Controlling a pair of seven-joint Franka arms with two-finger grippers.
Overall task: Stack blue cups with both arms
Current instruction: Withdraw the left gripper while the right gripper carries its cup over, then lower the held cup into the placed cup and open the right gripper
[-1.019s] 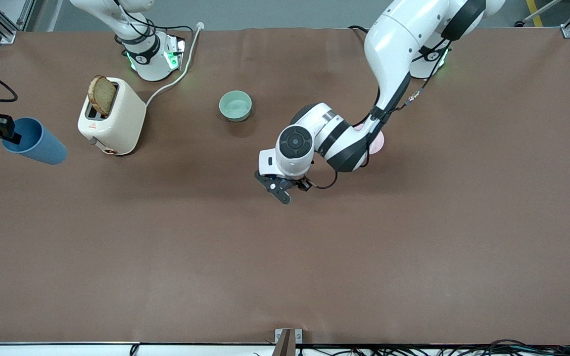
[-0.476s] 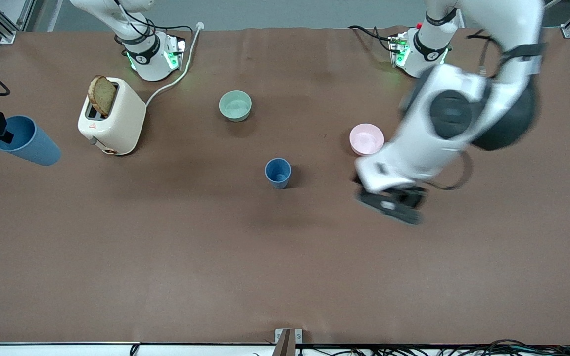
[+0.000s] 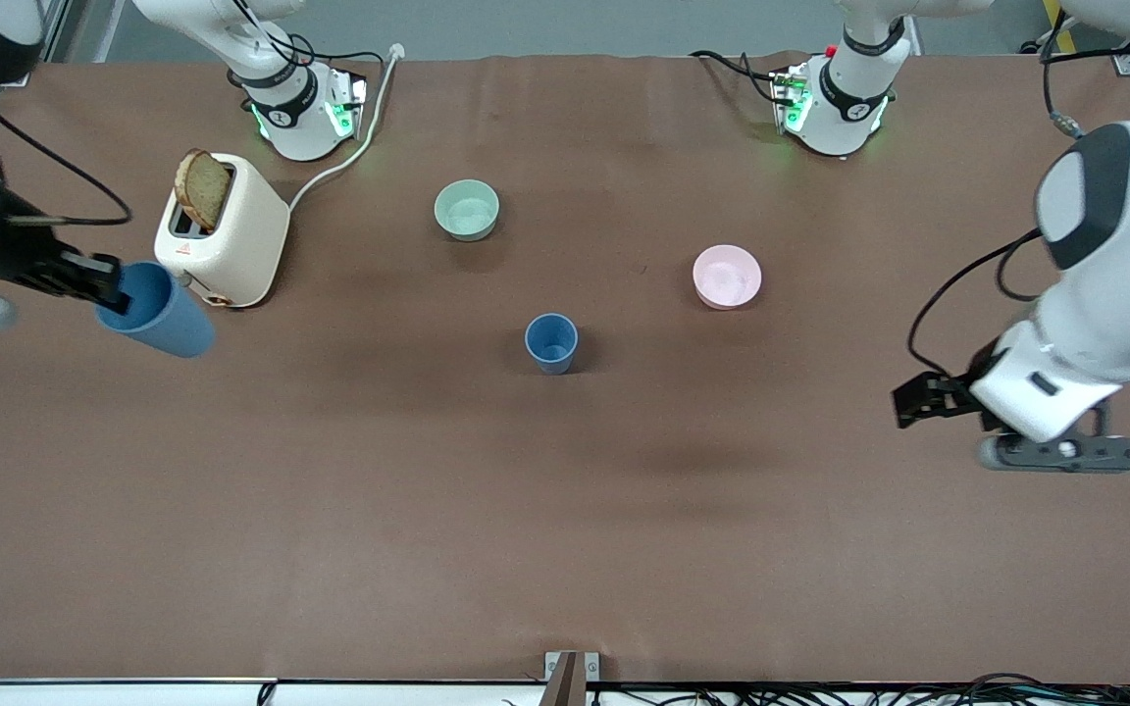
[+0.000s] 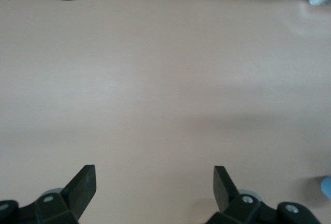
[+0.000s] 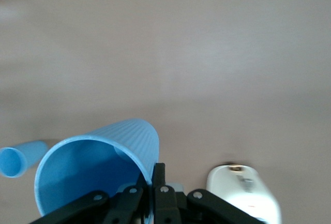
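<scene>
Front view: the right gripper [image 3: 104,284] hangs above the table's right-arm end, beside the toaster [image 3: 222,230], and is clamped on the rim of the held cup [image 3: 158,314]. That cup is about upright: its open mouth faces the gripper and its closed base points down. The standing cup [image 3: 551,343] rests upright, mouth up, near the table's centre, nearer to the front camera than the mint-green bowl [image 3: 467,210] and the pink bowl [image 3: 727,277] and apart from both. It lies well apart from the held cup. The left gripper [image 3: 918,400] is over bare table at the left-arm end, and this arm is moving away from the table's middle. The stacking move therefore likely falls to the right arm, and it depends on carrying the held cup over the standing cup and lowering it.

Left wrist view: the left gripper [image 4: 154,182] has its fingers spread wide with nothing between them. Only the brown table surface lies below.

Right wrist view: the right gripper [image 5: 150,182] pinches the wall of the held cup [image 5: 103,162] at the rim. The cup is plain matte blue, tapered, empty and without a handle. The standing cup [image 5: 18,159] shows small and far off.
</scene>
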